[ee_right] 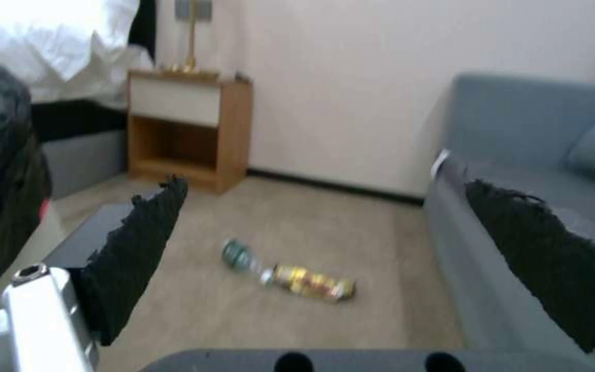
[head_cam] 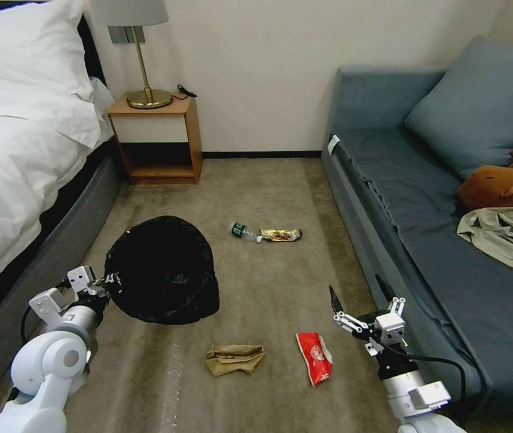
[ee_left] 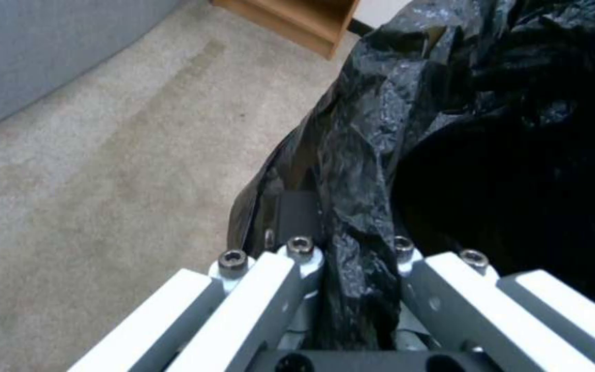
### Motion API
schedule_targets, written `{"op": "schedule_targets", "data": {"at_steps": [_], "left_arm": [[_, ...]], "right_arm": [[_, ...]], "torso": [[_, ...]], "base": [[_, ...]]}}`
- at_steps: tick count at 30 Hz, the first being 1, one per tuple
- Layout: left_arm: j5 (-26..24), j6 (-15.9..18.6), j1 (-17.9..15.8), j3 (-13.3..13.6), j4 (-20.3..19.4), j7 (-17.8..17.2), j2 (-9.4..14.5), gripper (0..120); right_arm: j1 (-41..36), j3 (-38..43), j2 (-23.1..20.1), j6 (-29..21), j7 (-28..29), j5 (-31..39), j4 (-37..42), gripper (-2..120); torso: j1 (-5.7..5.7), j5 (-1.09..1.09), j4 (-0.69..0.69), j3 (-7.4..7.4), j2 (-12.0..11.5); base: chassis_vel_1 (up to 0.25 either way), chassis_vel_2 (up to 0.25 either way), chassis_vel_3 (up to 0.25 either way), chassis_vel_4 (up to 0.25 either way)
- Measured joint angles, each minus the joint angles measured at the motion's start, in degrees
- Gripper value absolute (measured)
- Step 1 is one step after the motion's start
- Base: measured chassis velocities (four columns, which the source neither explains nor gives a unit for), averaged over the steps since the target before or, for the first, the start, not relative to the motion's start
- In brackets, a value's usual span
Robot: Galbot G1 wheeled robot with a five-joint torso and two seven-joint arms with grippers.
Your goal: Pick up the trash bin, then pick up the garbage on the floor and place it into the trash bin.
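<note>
Gripping the trash bin (head_cam: 161,270) rim, left claw (head_cam: 101,284); right claw (head_cam: 361,304) gapes; gold wrapper (head_cam: 280,234) lies crosswise.

The carpet (head_cam: 268,282) is open in the middle. The bed (head_cam: 21,156) blocks the left and the sofa (head_cam: 424,240) blocks the right. The bin (head_cam: 163,270) fills the near left. Bare floor lies around the bag (head_cam: 234,358) and packet (head_cam: 314,357).
</note>
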Motion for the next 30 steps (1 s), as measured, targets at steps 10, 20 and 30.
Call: {"op": "schedule_targets", "data": {"at_steps": [10,20,30], "left_arm": [[0.63,-0.68,-0.09,0.50,-0.67,-0.03,-0.20,3],[1.23,-0.83,1.05,0.20,-1.37,-0.03,-0.89,3],[1.30,-0.87,0.66,-0.12,-0.61,0.23,-0.65,3]], "right_arm": [[7.03,-9.56,-20.08,-16.47,15.33,22.67,-1.52,100],[26.41,-25.64,-34.63,-24.72,21.54,43.02,-12.80,100],[36.41,-36.35,-36.49,-33.69,18.40,47.38,-21.13,100]], "torso": [[0.00,-0.01,0.00,0.00,0.00],[0.01,-0.01,0.00,0.01,0.00],[0.00,0.00,0.00,0.01,0.00]], "base": [[0.000,0.000,0.000,0.000],[0.000,0.000,0.000,0.000],[0.000,0.000,0.000,0.000]]}}
